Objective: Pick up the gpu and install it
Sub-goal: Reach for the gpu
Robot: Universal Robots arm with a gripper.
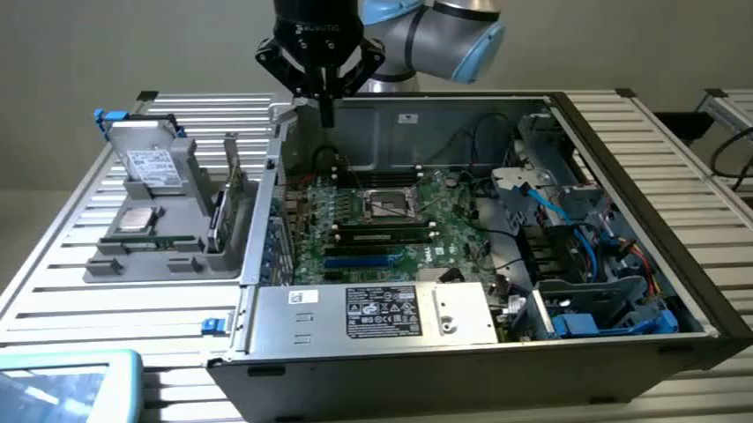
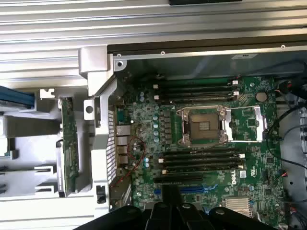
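Exterior view: black gripper [image 1: 327, 115] hangs from the grey-and-blue arm over the rear edge of the open computer case [image 1: 471, 348]. Its fingers are pressed together into one narrow point with nothing between them. The case is dark sheet metal and lies on its side on a table [image 1: 70, 300] of ribbed aluminium slats. Inside is a matt green motherboard [image 1: 353, 247], densely studded, with a square CPU socket [image 1: 389, 205] in a bright metal frame. Blue cables [image 1: 588, 238] are bundled toward the exterior view's right, and a plain metal box [image 1: 383, 313] with a black label sits along the near wall. The gpu [image 1: 231, 198] stands on edge in a grey moulded tray [image 1: 165, 264] outside the case on the exterior view's left, just beside the case wall and well apart from the gripper. The same tray carries a grey drive [image 1: 151, 163] with a white label, propped at a tilt. Wrist view, looking straight down: the gripper [image 2: 171, 194] is closed, black and empty over the motherboard [image 2: 144, 110], near the blue and black expansion slots. The gpu [image 2: 69, 143] is seen edge-on as a thin green strip upright in the tray [image 2: 29, 182], across the perforated case wall from the board. This view resolves the CPU socket [image 2: 201, 125] contact field and the long black memory slots [image 2: 196, 88] on both sides of it; the exterior view supplies the tray's other contents and the arm's posture
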